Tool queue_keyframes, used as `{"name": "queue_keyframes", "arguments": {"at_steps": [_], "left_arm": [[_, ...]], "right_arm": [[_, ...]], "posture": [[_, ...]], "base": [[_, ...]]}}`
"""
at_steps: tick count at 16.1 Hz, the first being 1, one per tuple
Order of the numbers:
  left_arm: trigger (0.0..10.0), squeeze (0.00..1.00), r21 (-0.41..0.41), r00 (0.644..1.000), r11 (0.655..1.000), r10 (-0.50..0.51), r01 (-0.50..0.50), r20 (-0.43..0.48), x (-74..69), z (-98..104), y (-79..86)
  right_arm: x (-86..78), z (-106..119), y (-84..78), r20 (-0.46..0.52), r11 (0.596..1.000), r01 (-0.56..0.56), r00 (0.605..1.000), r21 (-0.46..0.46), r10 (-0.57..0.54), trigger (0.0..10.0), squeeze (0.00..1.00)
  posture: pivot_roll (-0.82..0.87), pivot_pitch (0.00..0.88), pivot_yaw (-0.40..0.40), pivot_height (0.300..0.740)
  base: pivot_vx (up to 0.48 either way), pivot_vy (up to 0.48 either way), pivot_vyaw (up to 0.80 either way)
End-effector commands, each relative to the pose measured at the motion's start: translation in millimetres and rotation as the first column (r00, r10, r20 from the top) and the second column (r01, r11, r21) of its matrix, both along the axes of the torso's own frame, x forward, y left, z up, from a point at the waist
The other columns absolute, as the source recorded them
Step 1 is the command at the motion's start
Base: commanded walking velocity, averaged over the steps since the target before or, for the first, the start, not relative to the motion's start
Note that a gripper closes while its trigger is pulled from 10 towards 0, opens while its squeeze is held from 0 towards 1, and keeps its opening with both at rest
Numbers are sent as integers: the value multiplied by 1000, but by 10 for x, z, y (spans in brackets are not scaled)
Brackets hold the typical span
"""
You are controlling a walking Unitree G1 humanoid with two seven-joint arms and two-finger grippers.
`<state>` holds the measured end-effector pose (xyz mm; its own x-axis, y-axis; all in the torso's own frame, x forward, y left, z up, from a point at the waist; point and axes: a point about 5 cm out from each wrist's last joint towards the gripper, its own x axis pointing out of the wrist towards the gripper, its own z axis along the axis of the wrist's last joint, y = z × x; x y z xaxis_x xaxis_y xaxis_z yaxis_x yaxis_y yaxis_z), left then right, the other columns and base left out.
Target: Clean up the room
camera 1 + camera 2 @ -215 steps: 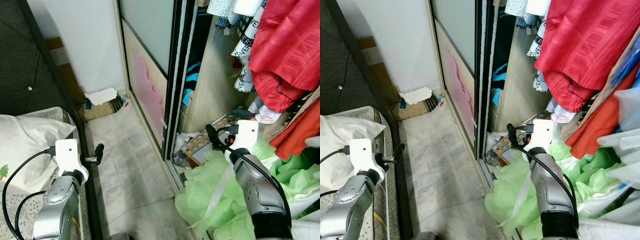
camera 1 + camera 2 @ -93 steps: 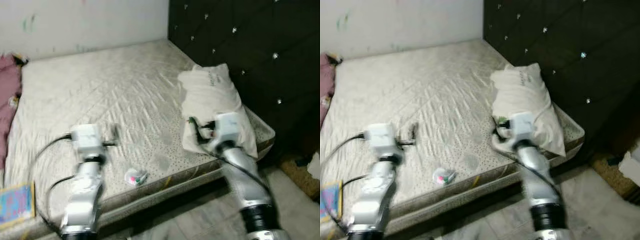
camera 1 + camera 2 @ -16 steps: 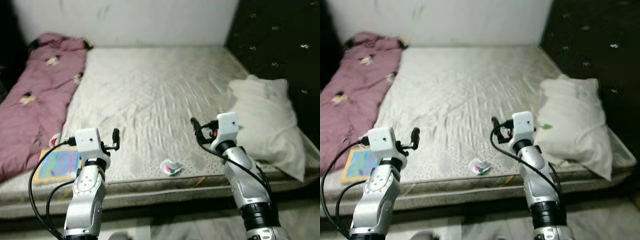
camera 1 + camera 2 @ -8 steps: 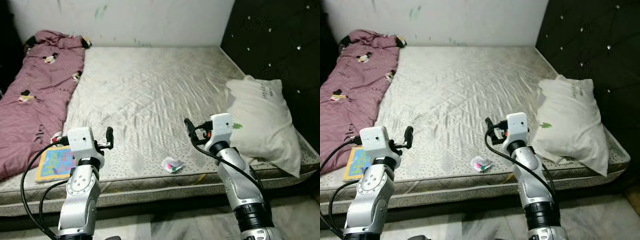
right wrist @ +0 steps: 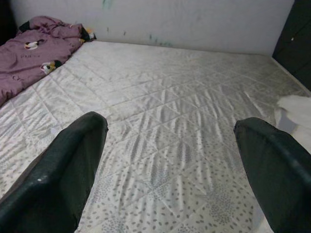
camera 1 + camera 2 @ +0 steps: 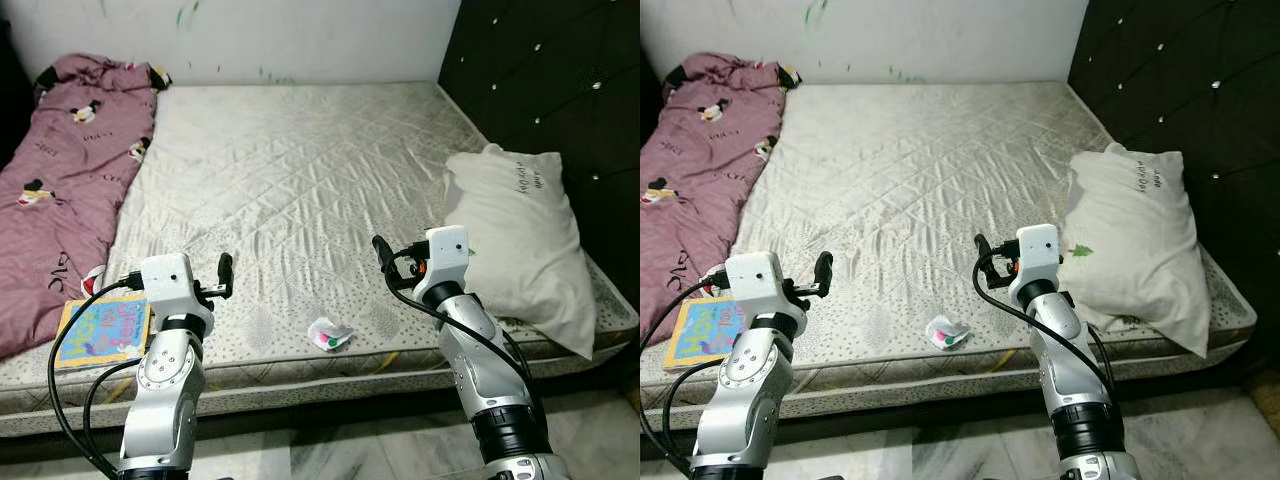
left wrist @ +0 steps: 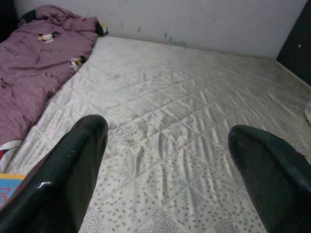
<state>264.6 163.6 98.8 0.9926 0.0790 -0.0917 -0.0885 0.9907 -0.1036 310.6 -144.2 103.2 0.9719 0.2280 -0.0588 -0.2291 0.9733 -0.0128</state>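
Note:
A bare quilted mattress (image 6: 300, 160) lies in front of me. Near its front edge sits a small crumpled wrapper (image 6: 329, 334), white with pink and green. A colourful book (image 6: 102, 331) lies at the front left corner, beside a purple patterned blanket (image 6: 60, 170). A white pillow (image 6: 520, 240) rests against the dark headboard on the right. My left gripper (image 6: 226, 272) hovers over the front edge, left of the wrapper, and is open. My right gripper (image 6: 381, 253) hovers to the wrapper's right, open too. Both wrist views look across the mattress (image 7: 165, 121) between spread fingers (image 5: 73, 160).
A black tufted headboard (image 6: 560, 90) runs along the right side. A white wall (image 6: 300, 40) stands behind the bed. Marble floor (image 6: 330, 455) shows below the bed's front edge.
The camera has turned a long way from the wardrobe and floor, so the bed now fills the view. Both arms stay raised in the same pose, now over the front edge.

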Motion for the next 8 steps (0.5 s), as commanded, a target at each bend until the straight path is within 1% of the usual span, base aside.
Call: {"name": "queue_keyframes", "arguments": {"at_steps": [1,3,4,7,8], "left_arm": [[10000,0,0,1000,1000,-6,6,9,6,23,0],[10000,0,4,1000,1000,-5,5,-3,7,9,-1],[10000,0,2,1000,1000,-6,6,-2,8,9,-2],[10000,0,1,1000,1000,-4,4,-5,9,7,1],[10000,0,2,1000,1000,-4,4,-6,9,6,2]], "right_arm": [[29,62,-5,18,1000,8,1000,6,-8,10000,0],[29,59,-7,16,1000,11,1000,8,-11,10000,0],[30,57,-8,13,1000,12,1000,8,-12,10000,0],[32,55,-8,9,1000,12,1000,10,-12,10000,0],[33,55,-8,9,1000,12,1000,10,-12,10000,0]], "posture": [[-14,8,-24,740],[-14,7,-24,740],[-14,7,-24,740],[-13,8,-25,740],[-13,8,-25,740]], "base": [[0,0,0],[0,0,0],[0,0,-406],[0,0,-800],[0,0,-575]]}}
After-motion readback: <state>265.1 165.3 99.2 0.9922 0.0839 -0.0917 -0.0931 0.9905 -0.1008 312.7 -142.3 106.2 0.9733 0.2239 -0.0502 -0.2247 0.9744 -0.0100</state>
